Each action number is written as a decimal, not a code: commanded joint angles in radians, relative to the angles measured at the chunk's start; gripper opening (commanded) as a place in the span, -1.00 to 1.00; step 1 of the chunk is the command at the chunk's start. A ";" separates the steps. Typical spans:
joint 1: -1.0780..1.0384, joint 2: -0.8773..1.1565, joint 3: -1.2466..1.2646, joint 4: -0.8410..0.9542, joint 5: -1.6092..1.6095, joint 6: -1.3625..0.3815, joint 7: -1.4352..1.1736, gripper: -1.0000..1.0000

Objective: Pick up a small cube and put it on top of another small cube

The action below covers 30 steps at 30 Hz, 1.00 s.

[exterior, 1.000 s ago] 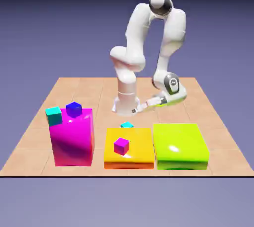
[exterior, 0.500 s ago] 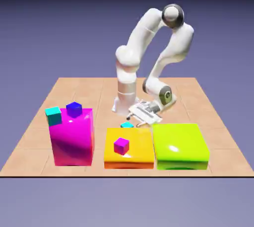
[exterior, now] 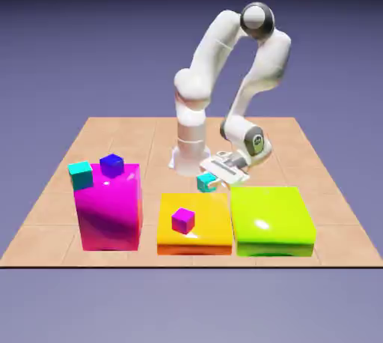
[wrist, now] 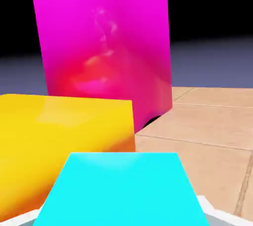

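**Cyan cube lifted off the table**

Half a second ago the small cube (exterior: 206,181) lay on the tiles behind the orange block (exterior: 194,222); now it hangs clear of the floor, just above that block's far edge, pinched between the fingers of the gripper (exterior: 212,179). The wrist has risen slightly with it, while the rest of the arm has barely changed its pose.

In the hand view the small cube (wrist: 123,190) fills the bottom of the picture, with grey finger pads (wrist: 217,215) showing at its lower corners. Beyond it sit the orange block (wrist: 59,136) and the tall magenta block (wrist: 106,47), standing on the tiled table (wrist: 207,136).

On the exterior view's left, the second cyan cube (exterior: 81,175) rests at the near left corner of the magenta block (exterior: 109,210), close beside a dark blue cube (exterior: 111,165). A purple cube (exterior: 183,220) lies on the orange block, and a lime block (exterior: 271,218) stands just to its right.
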 commanded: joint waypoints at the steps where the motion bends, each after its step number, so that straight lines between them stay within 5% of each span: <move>1: 0.011 0.036 -0.031 0.032 0.025 -0.034 0.024 -1.00; 5: 0.057 0.181 -0.154 0.162 0.108 -0.173 0.123 -1.00; 30: 0.217 1.043 -1.060 0.805 -0.315 -1.188 -0.424 -1.00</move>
